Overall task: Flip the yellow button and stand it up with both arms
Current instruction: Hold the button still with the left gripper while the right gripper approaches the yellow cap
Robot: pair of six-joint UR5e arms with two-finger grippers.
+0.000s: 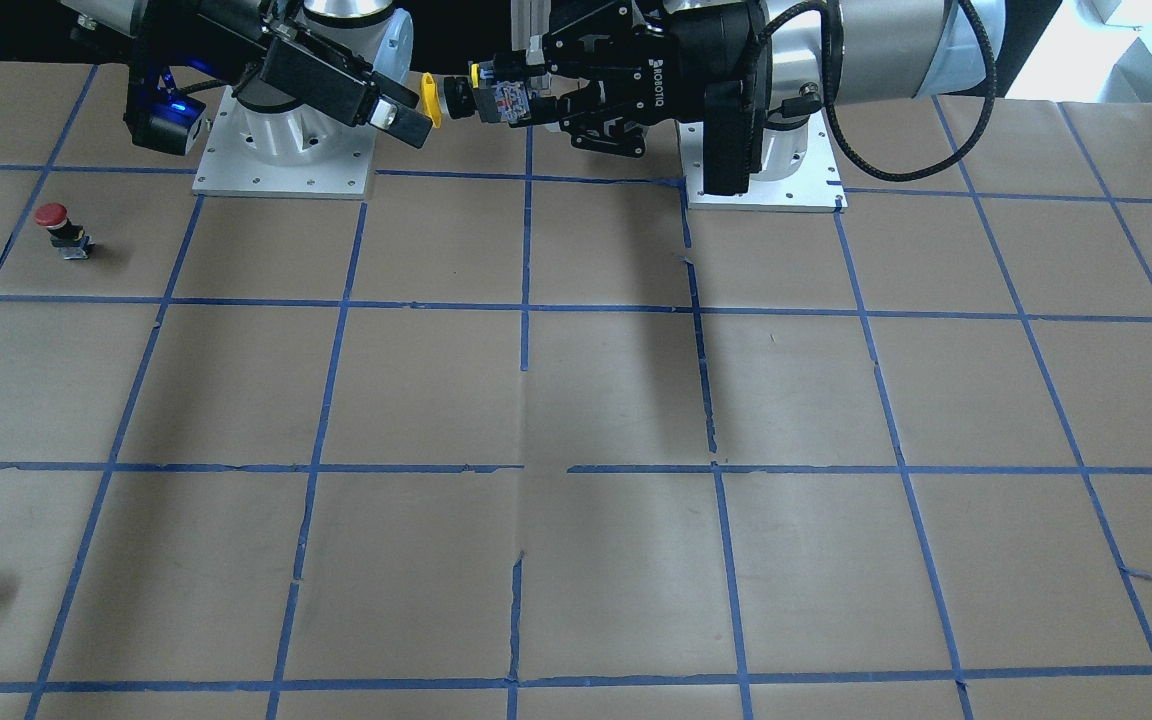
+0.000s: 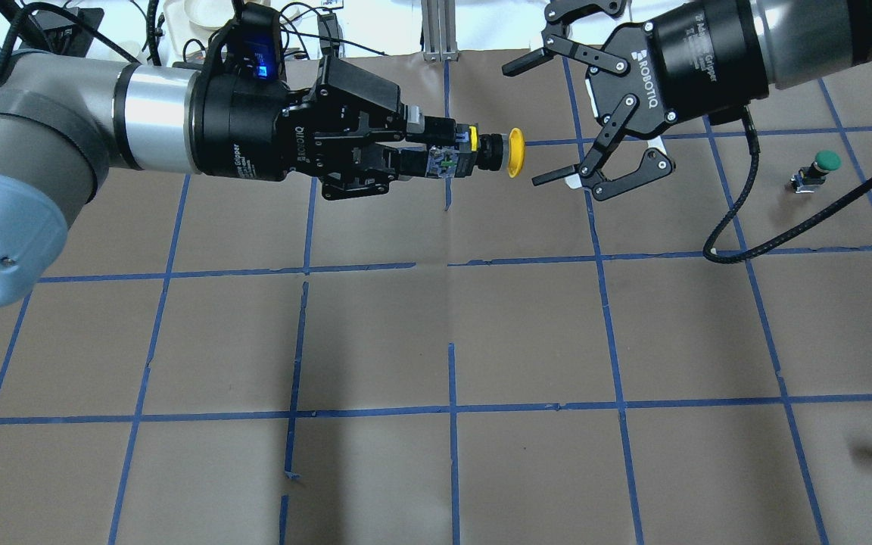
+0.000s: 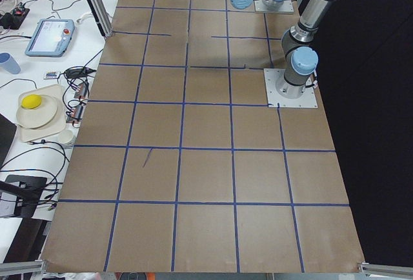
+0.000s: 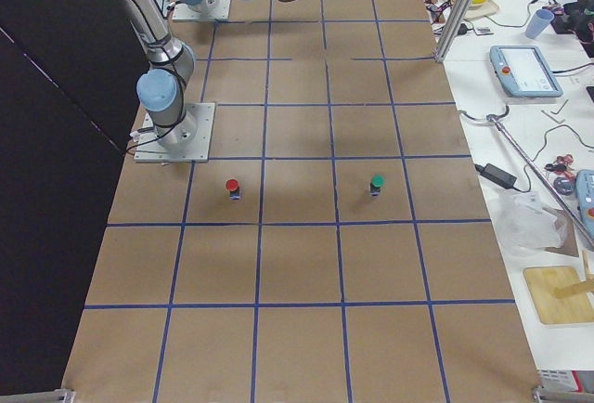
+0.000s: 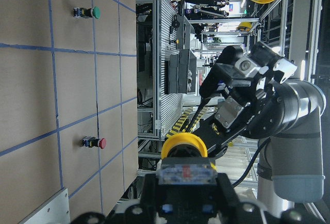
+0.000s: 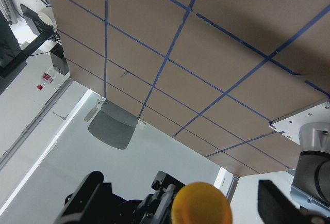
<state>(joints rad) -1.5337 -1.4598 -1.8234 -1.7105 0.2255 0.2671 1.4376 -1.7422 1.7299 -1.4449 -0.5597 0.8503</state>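
Left pincer (image 2: pixel 453 151), "ROBOTIQ"-marked, around yellow button (image 2: pixel 490 152).

Left gripper (image 2: pixel 436 155) clamped; right gripper (image 2: pixel 524 126) splayed wide, facing it, both aloft.

Brown paper (image 1: pixel 616 400) covered the whole table, ruled into squares by blue tape (image 1: pixel 526 300). Along its far edge ran a white bench (image 3: pixel 19 90) carrying a tablet (image 3: pixel 50 37) and a plate (image 3: pixel 26 120). Metal racking (image 5: pixel 170 53) stood beyond. The near side lay in blackness (image 3: pixel 374 131).
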